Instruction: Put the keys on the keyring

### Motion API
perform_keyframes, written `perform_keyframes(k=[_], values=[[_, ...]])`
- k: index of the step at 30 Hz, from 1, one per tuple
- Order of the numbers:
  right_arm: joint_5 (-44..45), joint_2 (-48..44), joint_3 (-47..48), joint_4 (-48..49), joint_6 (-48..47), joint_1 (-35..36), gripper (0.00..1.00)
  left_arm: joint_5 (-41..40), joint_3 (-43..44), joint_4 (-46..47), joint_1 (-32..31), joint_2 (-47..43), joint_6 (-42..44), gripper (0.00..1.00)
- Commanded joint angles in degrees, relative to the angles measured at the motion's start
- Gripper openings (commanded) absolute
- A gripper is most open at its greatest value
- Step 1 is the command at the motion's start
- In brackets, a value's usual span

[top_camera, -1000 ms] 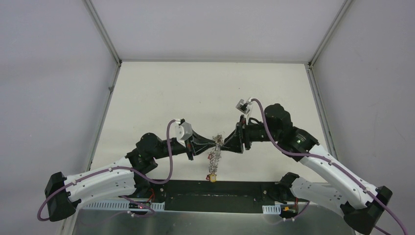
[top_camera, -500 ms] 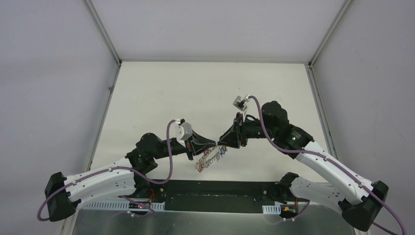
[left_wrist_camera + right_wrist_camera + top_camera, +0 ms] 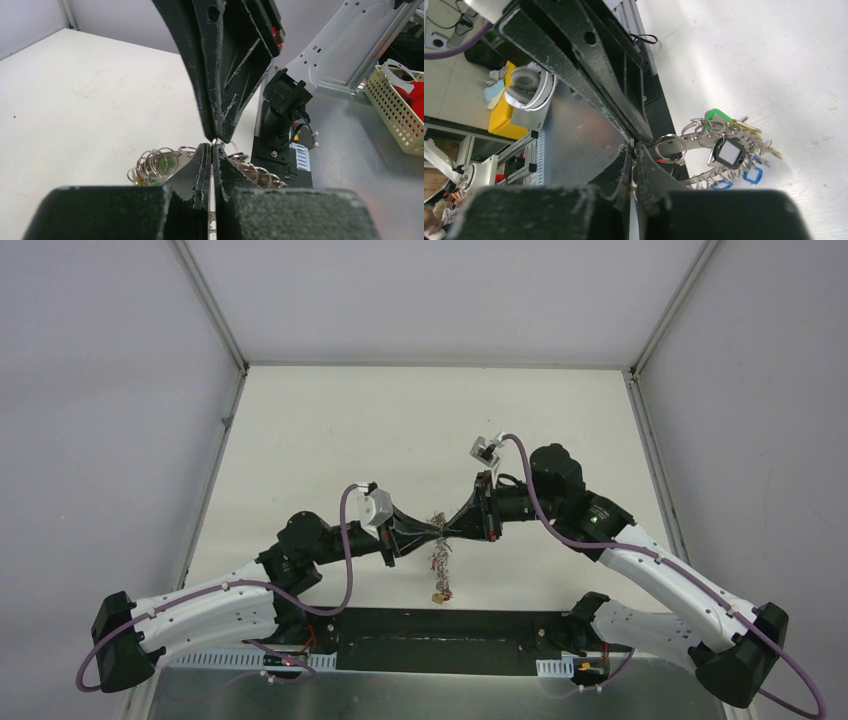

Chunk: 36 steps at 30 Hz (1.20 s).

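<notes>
In the middle of the top view, just above the dark bar at the near edge of the counter (image 3: 400,420), the two arms reach in from each side. Their black tips meet nose to nose.

The left fingers (image 3: 418,532) are squeezed tight. In the left wrist view a thin strip of metal runs down the slit between them. That is part of the keyring (image 3: 439,570).

The right fingers (image 3: 466,521) are narrow too, with only a thin slit between them. In the right wrist view their tips pinch the thin wire at the same spot on the ring.

The keyring hangs down from where the tips meet. It is up in the air, held between the two arms, with the white counter under it. It dangles toward the bottom of the top view, and a yellow tag (image 3: 439,596) hangs at its low end.

In the right wrist view the bunch spreads to the right of the tips. It has silver rings, a green clip (image 3: 719,116), blue tags (image 3: 751,176) and a square black tag with a white face (image 3: 729,153).

I cannot pick out the two loose keys.
</notes>
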Motion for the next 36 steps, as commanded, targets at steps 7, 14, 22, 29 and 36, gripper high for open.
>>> perform_keyframes(k=[7,14,22,29,36], values=[[-3.5,-0.9,-0.2,4.6,-0.6,0.1,0.00,-0.6,0.8,4.8,-0.6,-2.8,0.0,0.00],[-2.0,-0.5,3.2,-3.7,-5.5,0.1,0.00,-2.7,2.4,-5.0,-0.5,-6.3,3.3,0.28],[-2.1,3.3,9.4,-16.9,-11.7,0.1,0.00,2.1,9.2,-21.1,-0.5,-5.7,13.8,0.38],[-1.7,5.6,12.7,-24.1,-14.6,0.1,0.00,10.0,15.9,-32.2,-0.5,1.3,20.8,0.42],[-3.2,7.1,13.8,-27.0,-15.6,0.1,0.00,14.9,18.5,-32.9,-0.5,7.5,24.9,0.52]])
